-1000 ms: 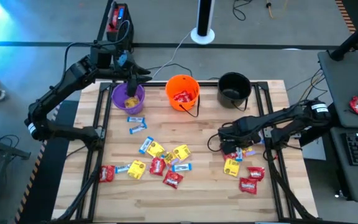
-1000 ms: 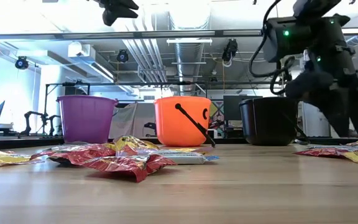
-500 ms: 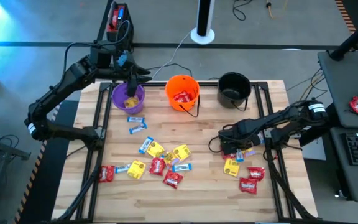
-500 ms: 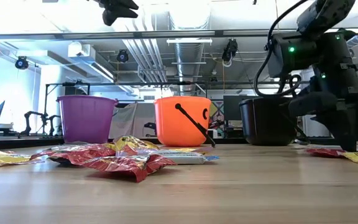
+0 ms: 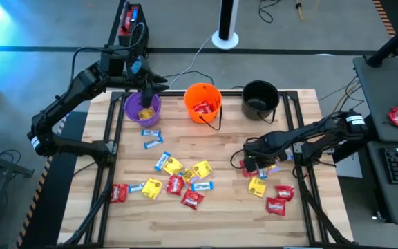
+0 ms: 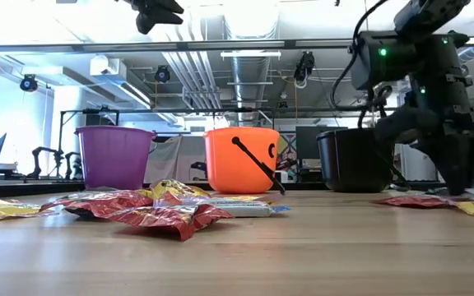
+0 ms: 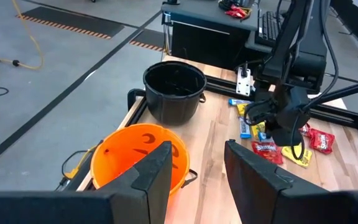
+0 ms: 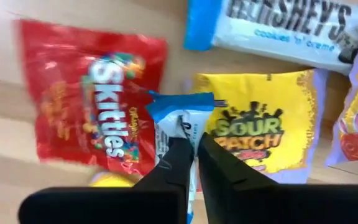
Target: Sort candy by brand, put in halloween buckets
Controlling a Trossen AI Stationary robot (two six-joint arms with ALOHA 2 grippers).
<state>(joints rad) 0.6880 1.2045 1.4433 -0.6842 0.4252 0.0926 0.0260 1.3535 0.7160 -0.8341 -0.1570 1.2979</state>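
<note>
High view: my right jaws (image 5: 249,164) are low over the right-hand cluster of candy (image 5: 268,185) on the table (image 5: 220,221); my left jaws (image 5: 146,97) hang over the purple bucket (image 5: 142,109). The orange bucket (image 5: 203,102) and black bucket (image 5: 260,99) stand beside it in a row along the far edge. A second scatter of candy (image 5: 175,176) lies mid-table.
High view, grip: too small here to tell what my right jaws have.
Low view: my right arm (image 6: 430,99) comes down at the right, in front of the black bucket (image 6: 356,160); packets (image 6: 155,210) lie flat in the foreground. The jaw tips do not show clearly.
Left wrist view: my left fingers (image 7: 151,171) stand partly apart with nothing between them, the orange bucket (image 7: 138,158) beyond them. Farther off, my right arm is bent over its candy (image 7: 272,146).
Right wrist view: only here the grip shows. My right jaws are closed nearly together on the end of a blue-and-white packet (image 8: 179,118). A red Skittles packet (image 8: 86,99), a yellow Sour Patch packet (image 8: 260,127) and a Hershey's bar (image 8: 272,28) lie under and around it.
</note>
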